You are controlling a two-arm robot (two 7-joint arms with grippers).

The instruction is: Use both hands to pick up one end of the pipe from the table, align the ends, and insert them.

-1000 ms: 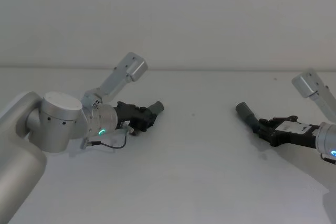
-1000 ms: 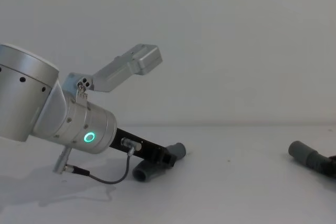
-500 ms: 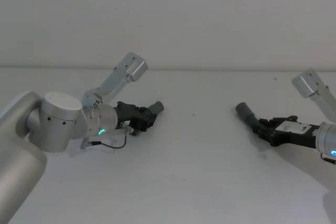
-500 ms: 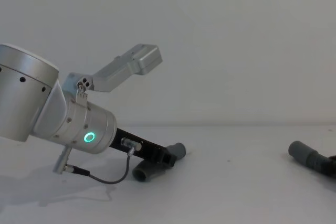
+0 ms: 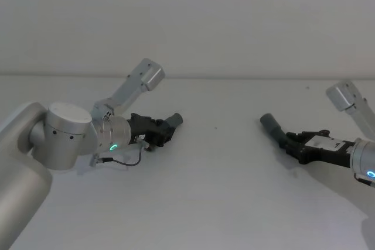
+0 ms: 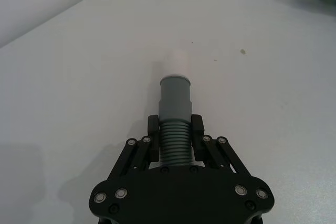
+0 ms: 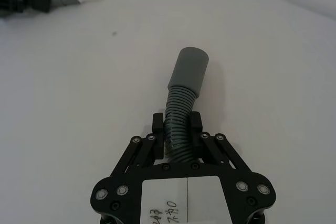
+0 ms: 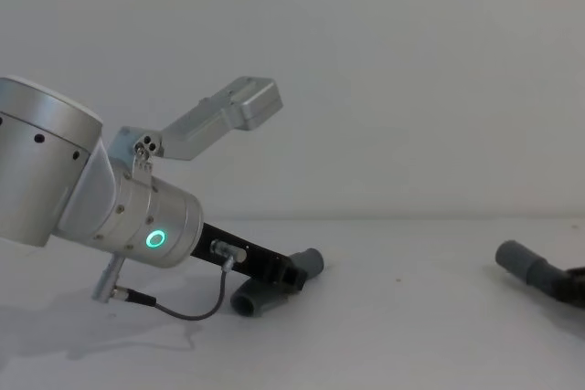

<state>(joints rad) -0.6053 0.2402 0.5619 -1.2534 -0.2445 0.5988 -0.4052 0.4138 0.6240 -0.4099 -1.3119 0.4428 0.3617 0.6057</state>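
Observation:
My left gripper (image 6: 175, 139) is shut on the ribbed part of one pipe piece (image 6: 174, 129), whose grey cuff ends in a white tip (image 6: 176, 64). In the head view this gripper (image 5: 166, 129) lies low over the table (image 5: 217, 191) at the left, with the cuff (image 5: 175, 120) pointing right. My right gripper (image 7: 177, 129) is shut on the other ribbed piece (image 7: 179, 114), which ends in a plain wide socket (image 7: 189, 68). In the head view it (image 5: 292, 140) is at the right, its socket (image 5: 269, 123) pointing left and back. The two ends are far apart.
The chest view shows the left wrist with its green ring light (image 8: 156, 240), a thin grey cable (image 8: 183, 310) looping under it, and a second grey cuff (image 8: 249, 301) beneath the left gripper. A silver arm link (image 5: 140, 80) rises behind. White table stretches between the grippers.
My right gripper has shifted slightly left with its pipe piece. The left arm and its piece have stayed put.

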